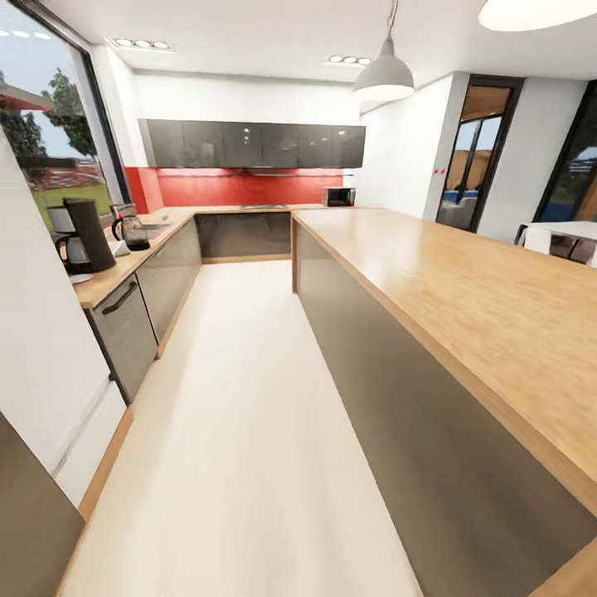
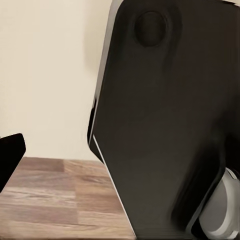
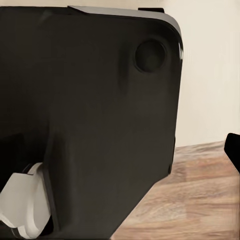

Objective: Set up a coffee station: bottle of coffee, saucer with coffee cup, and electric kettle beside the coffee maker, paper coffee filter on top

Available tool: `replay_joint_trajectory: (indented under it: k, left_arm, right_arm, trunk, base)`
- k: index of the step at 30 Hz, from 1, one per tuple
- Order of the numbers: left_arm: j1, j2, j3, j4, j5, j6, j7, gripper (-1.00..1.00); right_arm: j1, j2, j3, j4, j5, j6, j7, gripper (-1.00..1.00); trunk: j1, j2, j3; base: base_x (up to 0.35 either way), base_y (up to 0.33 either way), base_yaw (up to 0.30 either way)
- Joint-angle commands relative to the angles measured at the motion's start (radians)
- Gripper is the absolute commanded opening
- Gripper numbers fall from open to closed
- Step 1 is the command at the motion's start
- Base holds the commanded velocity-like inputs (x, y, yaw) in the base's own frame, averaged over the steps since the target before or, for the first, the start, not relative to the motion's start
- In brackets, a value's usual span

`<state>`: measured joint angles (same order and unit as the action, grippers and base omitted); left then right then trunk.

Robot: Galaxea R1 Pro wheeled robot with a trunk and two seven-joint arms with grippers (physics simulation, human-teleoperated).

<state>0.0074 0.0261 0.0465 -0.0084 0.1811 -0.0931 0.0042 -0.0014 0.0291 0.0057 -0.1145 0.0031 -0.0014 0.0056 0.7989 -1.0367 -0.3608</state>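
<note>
The coffee maker [image 1: 83,236] and electric kettle [image 1: 133,229] stand together on the kitchen countertop [image 1: 108,280]; other items are unconfirmed, and I cannot tell either gripper's state

Kitchen aisle, daylit.
White floor [image 1: 240,431] runs toward 12 o'clock; wooden island [image 1: 464,290] at 3 o'clock; red backsplash [image 1: 240,186] under grey wall cabinets [image 1: 253,143]; pendant lamp [image 1: 384,77] at 1 o'clock.
</note>
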Motion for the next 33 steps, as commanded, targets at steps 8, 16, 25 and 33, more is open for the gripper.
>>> replay_joint_trajectory:
  k: [8, 16, 25, 33]
  left_arm:
    - [0.000, 0.001, 0.004, -0.001, 0.004, -0.002, 0.000, 1.00]
    - [0.000, 0.001, 0.004, -0.001, 0.004, -0.002, 0.000, 1.00]
    - [0.000, 0.001, 0.004, -0.001, 0.003, -0.002, 0.000, 1.00]
    - [-0.001, 0.003, 0.004, -0.001, 0.003, -0.001, 0.000, 1.00]
  right_arm:
    - [0.000, 0.000, 0.000, -0.001, 0.000, 0.000, 0.001, 1.00]
    - [0.000, 0.000, 0.000, -0.001, 0.000, 0.000, 0.001, 1.00]
    - [0.000, 0.001, 0.000, -0.001, 0.000, 0.000, 0.001, 1.00]
    - [0.000, 0.003, -0.001, -0.001, 0.000, 0.000, -0.003, 1.00]
  trunk:
    - [-0.031, 0.056, 0.019]
    - [-0.061, 0.112, 0.038]
    - [-0.096, 0.175, 0.060]
    - [-0.127, 0.231, 0.084]
  base:
    - [0.000, 0.000, 0.255]
    - [0.000, 0.000, 0.256]
    - [0.000, 0.000, 0.228]
    - [0.000, 0.000, 0.025]
